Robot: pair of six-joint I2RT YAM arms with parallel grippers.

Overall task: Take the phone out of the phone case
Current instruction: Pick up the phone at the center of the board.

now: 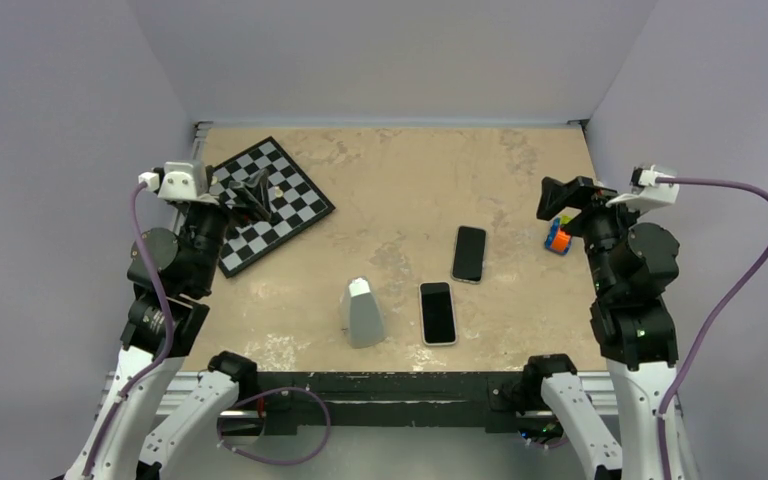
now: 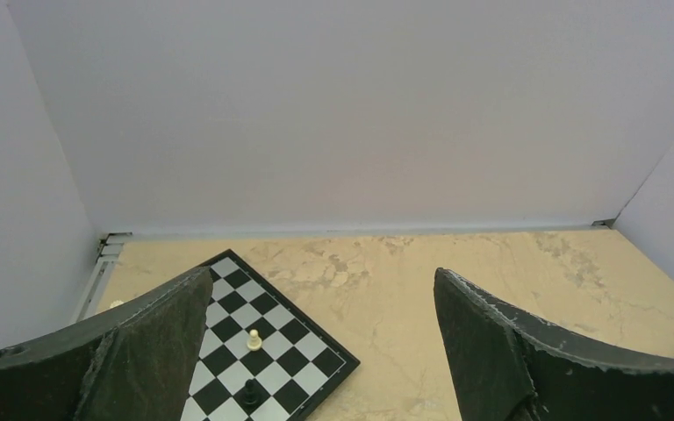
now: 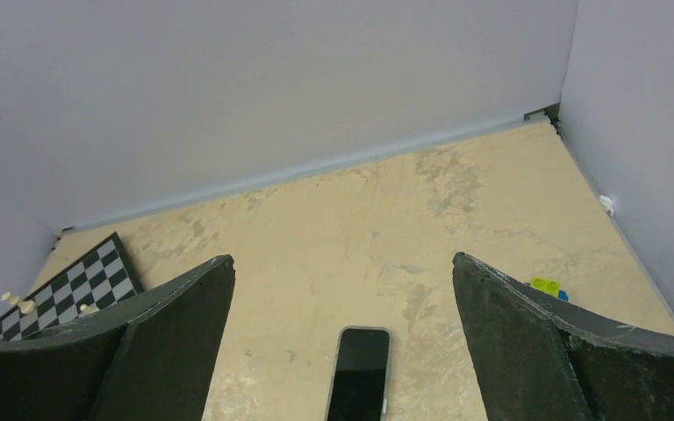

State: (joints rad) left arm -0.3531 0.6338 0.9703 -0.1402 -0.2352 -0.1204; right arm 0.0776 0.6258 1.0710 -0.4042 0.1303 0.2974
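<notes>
The phone [image 1: 438, 313] lies flat and screen up near the table's front edge, right of centre. The pale whitish rim of the phone case [image 1: 454, 314] frames it. My left gripper [image 1: 255, 190] hangs open over the chessboard at the back left, well away from the phone. In the left wrist view its fingers [image 2: 154, 346] stand wide apart with nothing between them. My right gripper [image 1: 557, 195] is raised at the right side, open and empty. Neither wrist view shows the cased phone.
A second black phone [image 1: 469, 253] with a darker rim lies just behind the cased one and shows between my right fingers [image 3: 360, 375]. A grey tapered block [image 1: 363, 312] stands left of the phones. A chessboard [image 1: 275, 205] with pawns [image 2: 254, 339] is back left, a small coloured toy [image 1: 558, 238] at the right.
</notes>
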